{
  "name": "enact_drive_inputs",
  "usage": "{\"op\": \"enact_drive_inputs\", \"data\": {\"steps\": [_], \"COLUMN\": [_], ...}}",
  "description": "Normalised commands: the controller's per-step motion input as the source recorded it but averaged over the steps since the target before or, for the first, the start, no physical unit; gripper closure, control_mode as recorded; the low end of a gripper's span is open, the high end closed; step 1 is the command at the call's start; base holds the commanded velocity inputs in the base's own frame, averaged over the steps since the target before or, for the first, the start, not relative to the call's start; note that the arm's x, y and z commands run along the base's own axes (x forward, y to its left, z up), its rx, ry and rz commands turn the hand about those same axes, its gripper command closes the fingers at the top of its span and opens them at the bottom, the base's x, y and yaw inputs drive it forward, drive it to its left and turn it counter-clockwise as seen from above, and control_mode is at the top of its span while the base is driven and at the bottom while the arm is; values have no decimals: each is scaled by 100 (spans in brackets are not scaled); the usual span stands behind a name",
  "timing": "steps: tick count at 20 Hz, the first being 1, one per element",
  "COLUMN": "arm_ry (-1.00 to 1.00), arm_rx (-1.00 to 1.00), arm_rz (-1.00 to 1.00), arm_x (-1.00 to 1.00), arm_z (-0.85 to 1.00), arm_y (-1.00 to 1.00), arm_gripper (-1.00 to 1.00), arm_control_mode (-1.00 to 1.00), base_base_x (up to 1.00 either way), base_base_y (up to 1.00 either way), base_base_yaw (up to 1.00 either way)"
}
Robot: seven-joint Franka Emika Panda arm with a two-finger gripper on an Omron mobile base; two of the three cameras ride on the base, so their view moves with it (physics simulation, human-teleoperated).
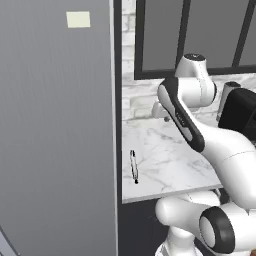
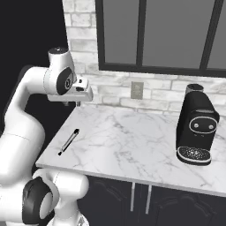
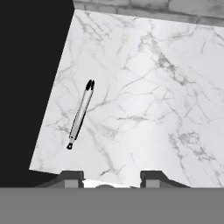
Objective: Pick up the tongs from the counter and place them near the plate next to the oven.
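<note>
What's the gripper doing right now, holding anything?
Gripper: jaws open, holding nothing; it hangs above the counter, with the tongs lying flat on the marble, untouched.

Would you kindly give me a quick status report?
Gripper open, empty, high above counter. Tongs flat near counter's left edge, untouched. Nothing between gripper and tongs.
</note>
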Motion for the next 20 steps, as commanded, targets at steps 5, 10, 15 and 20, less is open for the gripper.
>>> {"op": "enact_drive_inputs", "data": {"steps": [5, 10, 15, 20], "arm_ry": [-1, 10, 0, 5], "arm_rx": [-1, -6, -1, 0], "arm_rz": [2, 5, 6, 10], "arm_x": [-34, -26, -2, -1], "arm_z": [-13, -58, -70, -57], "arm_y": [15, 54, 49, 2], "arm_gripper": [-100, -100, -100, -100], "arm_control_mode": [-100, -100, -100, -100], "base_base_x": [0, 0, 0, 0], "base_base_y": [0, 0, 0, 0], "base_base_yaw": [0, 0, 0, 0]}}
